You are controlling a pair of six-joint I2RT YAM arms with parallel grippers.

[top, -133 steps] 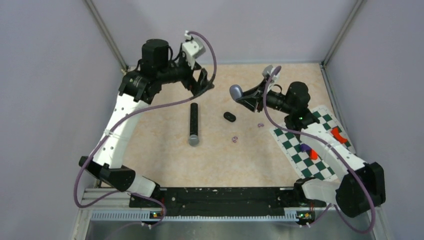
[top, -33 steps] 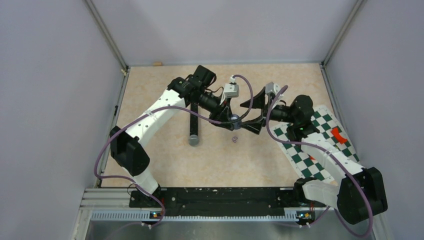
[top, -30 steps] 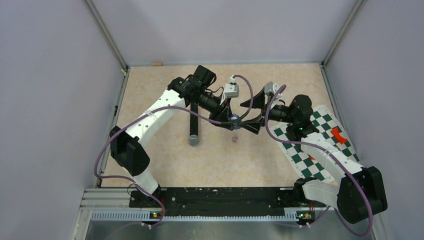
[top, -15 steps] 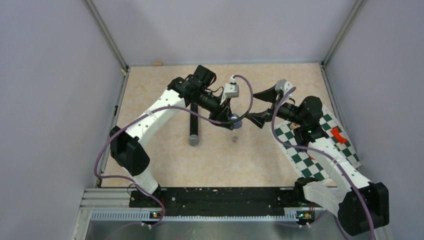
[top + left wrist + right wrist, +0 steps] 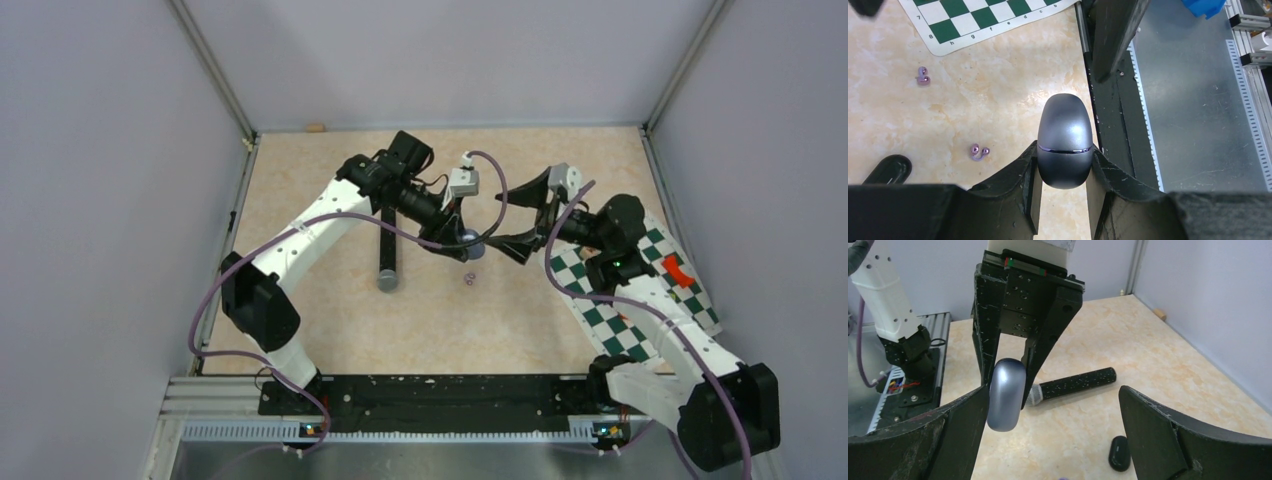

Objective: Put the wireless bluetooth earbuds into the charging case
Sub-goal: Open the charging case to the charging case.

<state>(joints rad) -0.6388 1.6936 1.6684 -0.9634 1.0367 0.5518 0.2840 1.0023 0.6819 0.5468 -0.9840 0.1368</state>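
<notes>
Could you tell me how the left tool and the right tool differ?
The left tool is shut on the grey charging case; the right tool holds nothing. The left tool's jaws sit narrow against the case, while the right tool's stand wide apart. Both are black and face each other.

Bright even overhead light, soft faint shadows, sharp frames, wrist views slightly distorted
</notes>
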